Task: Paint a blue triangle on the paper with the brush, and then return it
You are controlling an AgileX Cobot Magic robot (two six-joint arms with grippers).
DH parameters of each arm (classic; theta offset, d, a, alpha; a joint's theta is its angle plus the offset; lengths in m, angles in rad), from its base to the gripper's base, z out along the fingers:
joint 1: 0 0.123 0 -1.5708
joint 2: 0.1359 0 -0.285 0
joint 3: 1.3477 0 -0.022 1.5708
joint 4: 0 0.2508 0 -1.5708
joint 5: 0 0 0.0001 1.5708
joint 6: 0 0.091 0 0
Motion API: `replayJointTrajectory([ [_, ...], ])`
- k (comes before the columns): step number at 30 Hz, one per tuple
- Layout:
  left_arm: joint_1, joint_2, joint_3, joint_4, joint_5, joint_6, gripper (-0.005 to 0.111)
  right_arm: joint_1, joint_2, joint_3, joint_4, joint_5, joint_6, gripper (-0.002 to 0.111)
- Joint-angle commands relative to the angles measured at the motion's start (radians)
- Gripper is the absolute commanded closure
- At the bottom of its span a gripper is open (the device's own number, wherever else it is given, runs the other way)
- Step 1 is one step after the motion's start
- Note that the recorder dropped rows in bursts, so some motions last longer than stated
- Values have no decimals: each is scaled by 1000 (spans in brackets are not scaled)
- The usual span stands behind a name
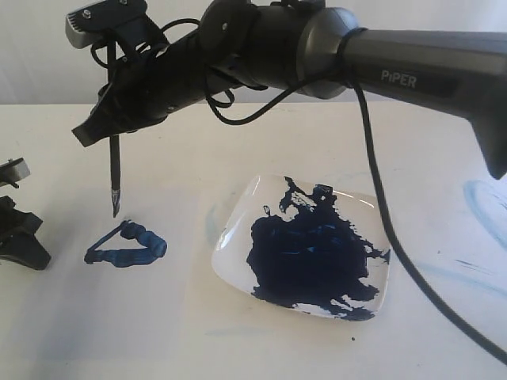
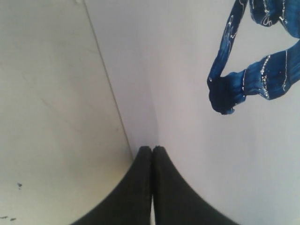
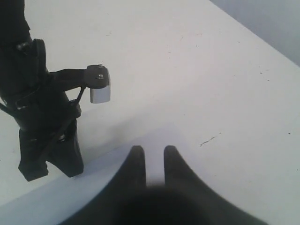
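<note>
The brush (image 1: 115,178) hangs upright with its blue-stained tip just above the table. My right gripper (image 1: 97,131) has reached across to the left and is shut on the brush's upper handle. The tip hovers a little above and to the left of the blue triangle (image 1: 127,246), a small dark-blue outline on the paper (image 1: 142,305). In the left wrist view one corner of the blue triangle (image 2: 234,84) lies on the paper (image 2: 178,70), whose edge runs past my left gripper (image 2: 152,149). That left gripper (image 1: 20,237) rests shut and empty at the table's left edge. The right gripper (image 3: 150,154) looks down on pale tabletop.
A white square dish (image 1: 234,237) with a large dark-blue paint pool (image 1: 309,253) sits right of the triangle. The right arm's black cable (image 1: 388,229) hangs over the dish's right side. Faint light-blue smears (image 1: 483,198) mark the table at far right.
</note>
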Motion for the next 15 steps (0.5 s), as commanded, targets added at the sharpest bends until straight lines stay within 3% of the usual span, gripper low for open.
replayJointTrajectory([
  [1,2,-10,-2,-11,16,0,107,-10,-2,4,8,1,-14,108],
  [15,2,-10,-2,-11,18,0,107,-10,7,4,-28,51,-14,108],
])
